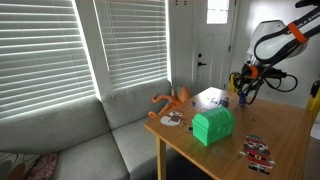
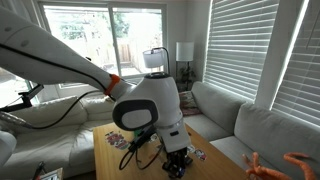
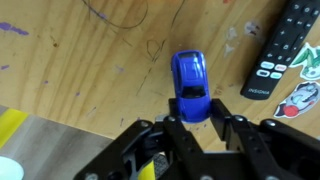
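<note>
Tool (image 3: 197, 108) straddles blue toy car (image 3: 190, 78); remote (image 3: 288, 42) beside.

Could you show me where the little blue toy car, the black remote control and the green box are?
Small blue toy car (image 3: 190, 80): wrist view, on its roof.
Black remote control (image 3: 283, 42): wrist view, on its button face.
Green plastic box (image 1: 212, 127): an exterior view, on its front side.

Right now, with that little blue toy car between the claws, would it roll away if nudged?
Probably not: the blue toy car is held between the gripper's fingers, so a lengthwise push would likely not send it rolling. Its glossy, rounded shell looks stiff but may slip in the gripper. Being small, it is probably light.
</note>
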`<state>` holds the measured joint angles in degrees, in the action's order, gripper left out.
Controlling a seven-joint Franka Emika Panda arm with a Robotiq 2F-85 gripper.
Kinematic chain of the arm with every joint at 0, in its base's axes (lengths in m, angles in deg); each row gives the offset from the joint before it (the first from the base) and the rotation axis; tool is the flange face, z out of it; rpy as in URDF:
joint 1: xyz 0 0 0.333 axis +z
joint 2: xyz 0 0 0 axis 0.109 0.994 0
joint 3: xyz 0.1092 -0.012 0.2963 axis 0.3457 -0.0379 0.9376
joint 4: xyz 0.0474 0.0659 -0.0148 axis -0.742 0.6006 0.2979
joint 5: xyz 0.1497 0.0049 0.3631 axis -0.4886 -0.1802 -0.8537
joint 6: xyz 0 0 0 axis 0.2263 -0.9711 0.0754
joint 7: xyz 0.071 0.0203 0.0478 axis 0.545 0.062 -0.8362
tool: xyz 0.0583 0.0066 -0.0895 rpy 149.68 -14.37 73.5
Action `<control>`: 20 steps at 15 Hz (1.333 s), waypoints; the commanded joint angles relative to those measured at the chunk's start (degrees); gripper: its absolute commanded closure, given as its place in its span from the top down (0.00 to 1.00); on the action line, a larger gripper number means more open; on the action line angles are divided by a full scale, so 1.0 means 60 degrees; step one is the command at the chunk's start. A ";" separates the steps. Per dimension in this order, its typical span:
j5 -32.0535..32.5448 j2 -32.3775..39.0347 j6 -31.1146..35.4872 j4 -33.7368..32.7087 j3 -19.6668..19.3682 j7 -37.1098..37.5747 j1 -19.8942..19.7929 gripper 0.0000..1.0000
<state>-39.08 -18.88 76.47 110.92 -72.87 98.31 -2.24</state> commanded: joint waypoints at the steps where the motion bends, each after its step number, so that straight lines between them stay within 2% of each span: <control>1: 0.1369 -0.0662 0.1446 0.1015 0.0192 0.1033 -0.0083 0.12; 3: 0.2492 -0.0694 0.2431 0.1308 0.0214 0.1809 -0.0175 0.12; 6: 0.4319 -0.0592 0.3354 0.1496 0.0177 0.3184 -0.0347 0.12; 8: 0.3585 -0.0321 0.3036 0.1205 0.0230 0.2555 -0.0312 0.12; 9: 0.3604 -0.0314 0.3076 0.1234 0.0227 0.2572 -0.0318 0.37; 12: 0.3602 -0.0305 0.3075 0.1233 0.0224 0.2560 -0.0317 0.37; 13: 0.3602 -0.0305 0.3075 0.1233 0.0224 0.2560 -0.0318 0.12; 15: 0.5722 -0.0240 0.3007 0.0995 -0.0047 0.4364 -0.0345 0.12; 16: 0.6327 -0.0139 0.2750 0.0607 -0.0083 0.4653 -0.0421 0.12; 20: 0.9344 0.0072 0.1712 -0.0170 -0.0068 0.7210 -0.0353 0.12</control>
<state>5.81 -20.24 91.35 113.99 -73.64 130.62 -4.89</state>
